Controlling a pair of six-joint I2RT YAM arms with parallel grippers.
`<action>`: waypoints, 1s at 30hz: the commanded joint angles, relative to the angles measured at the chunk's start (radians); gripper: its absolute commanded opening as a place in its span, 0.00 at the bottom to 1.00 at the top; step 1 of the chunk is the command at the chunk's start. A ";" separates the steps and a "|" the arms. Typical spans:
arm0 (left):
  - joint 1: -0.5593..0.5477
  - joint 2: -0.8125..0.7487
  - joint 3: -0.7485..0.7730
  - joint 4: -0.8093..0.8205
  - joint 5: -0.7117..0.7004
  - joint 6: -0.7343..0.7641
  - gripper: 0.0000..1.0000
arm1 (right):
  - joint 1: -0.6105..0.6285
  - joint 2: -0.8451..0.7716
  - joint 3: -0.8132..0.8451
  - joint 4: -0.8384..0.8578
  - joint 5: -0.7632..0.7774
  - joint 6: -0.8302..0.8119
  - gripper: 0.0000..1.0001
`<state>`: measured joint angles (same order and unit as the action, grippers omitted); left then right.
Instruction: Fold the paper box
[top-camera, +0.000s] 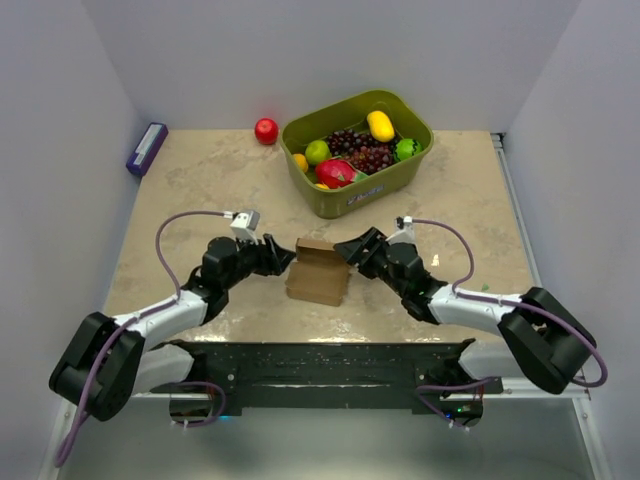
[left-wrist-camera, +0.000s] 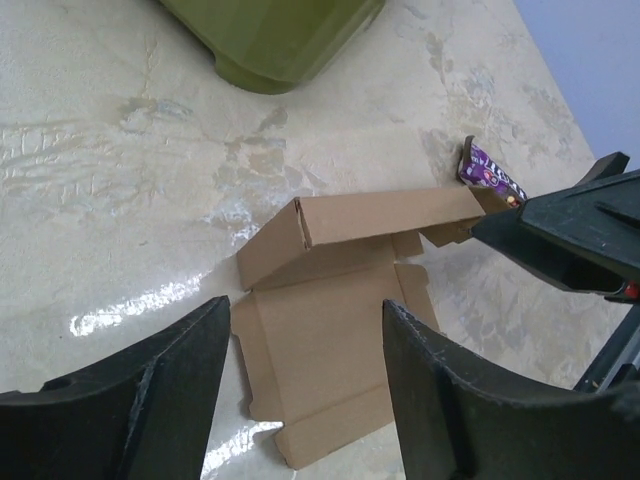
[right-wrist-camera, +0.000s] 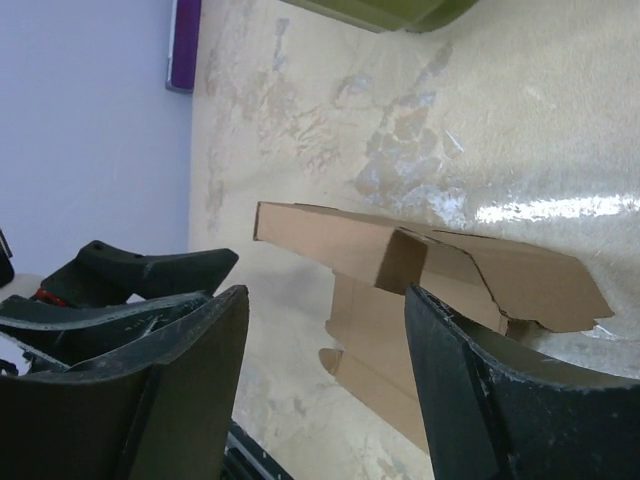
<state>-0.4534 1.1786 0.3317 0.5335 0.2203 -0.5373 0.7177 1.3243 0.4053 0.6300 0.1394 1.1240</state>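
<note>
The paper box (top-camera: 318, 272) is a brown die-cut sheet, partly folded. Its far end stands up as a hollow wall and its near panel lies flat on the table. My left gripper (top-camera: 284, 258) is open just left of the box, apart from it. My right gripper (top-camera: 346, 250) is open at the box's upper right corner. In the left wrist view the flat panel (left-wrist-camera: 325, 335) lies between and beyond the open fingers (left-wrist-camera: 170, 390). In the right wrist view the raised wall (right-wrist-camera: 440, 265) stands just beyond the open right gripper (right-wrist-camera: 326, 295), and the left gripper (right-wrist-camera: 150, 272) shows on the left.
An olive-green fruit bin (top-camera: 358, 150) stands behind the box. A red apple (top-camera: 266, 131) lies left of it. A purple box (top-camera: 147, 148) lies at the far left edge. A small purple printed packet (left-wrist-camera: 490, 175) shows by the right gripper's tip. Walls enclose the table.
</note>
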 joint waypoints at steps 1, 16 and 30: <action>-0.053 -0.025 -0.033 -0.027 -0.050 0.075 0.64 | 0.000 -0.065 0.033 -0.095 0.034 -0.107 0.68; -0.289 0.242 -0.007 0.233 0.001 0.086 0.53 | 0.077 -0.015 0.185 -0.434 0.135 -0.377 0.44; -0.429 0.339 -0.016 0.273 -0.029 -0.030 0.48 | 0.032 0.055 0.176 -0.451 0.246 -0.388 0.31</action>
<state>-0.8619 1.5211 0.3099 0.7441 0.2218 -0.5339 0.7715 1.3941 0.5716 0.1692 0.3237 0.7681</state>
